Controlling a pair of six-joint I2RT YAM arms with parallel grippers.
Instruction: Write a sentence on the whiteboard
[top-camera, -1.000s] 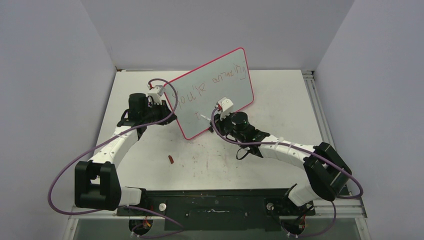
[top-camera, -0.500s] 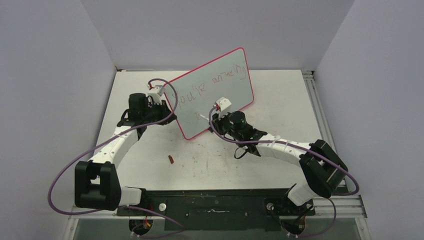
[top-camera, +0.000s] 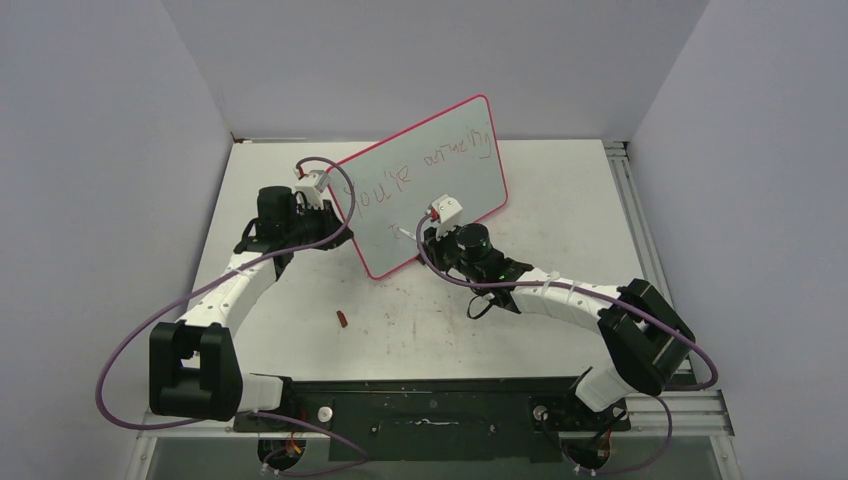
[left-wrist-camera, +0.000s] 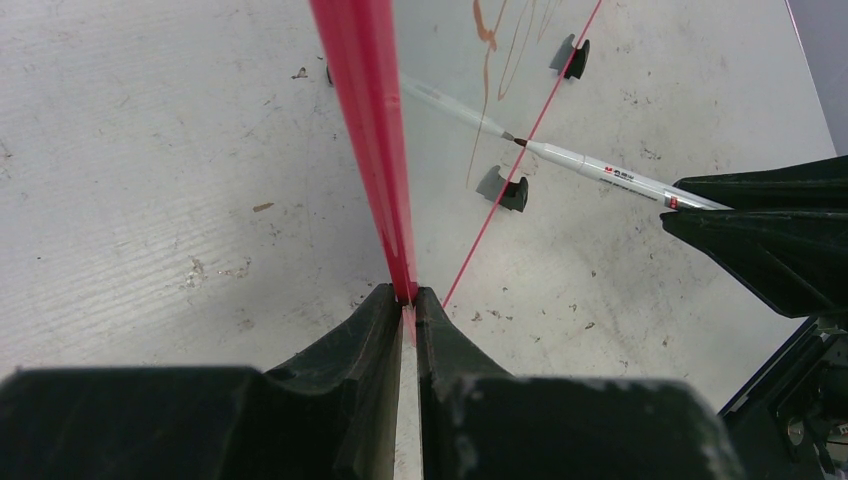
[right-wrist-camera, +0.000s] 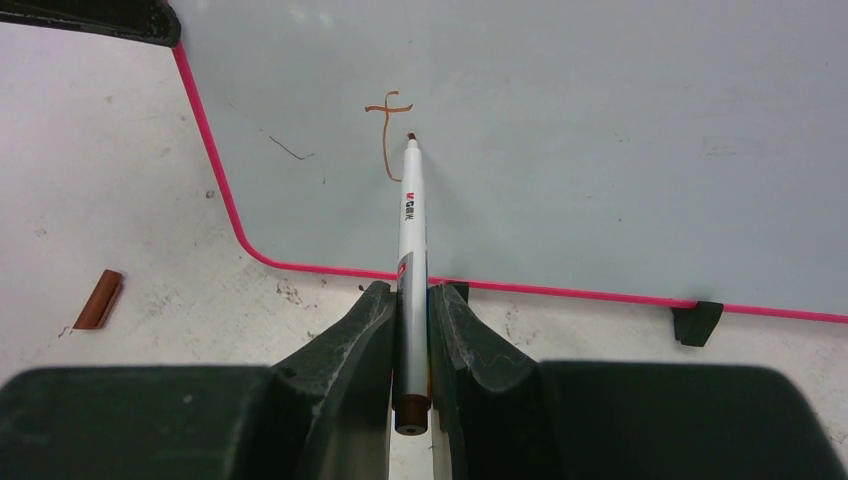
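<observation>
The whiteboard (top-camera: 470, 190) stood tilted on the table (top-camera: 560, 200), its pink-red rim running straight ahead out of the clenched left gripper (left-wrist-camera: 403, 300), which pinched that edge. It looked a thin, stiff, light panel with a slick face, so I judged the rim the right hold, since pen pressure could otherwise rock or slide it. The right gripper (right-wrist-camera: 412, 295) was clamped on the rear of the marker (right-wrist-camera: 411, 215), a slim, smooth barrel apt to pivot, its tip touching the board just ahead beside a "t" of the sentence (right-wrist-camera: 388, 120).
</observation>
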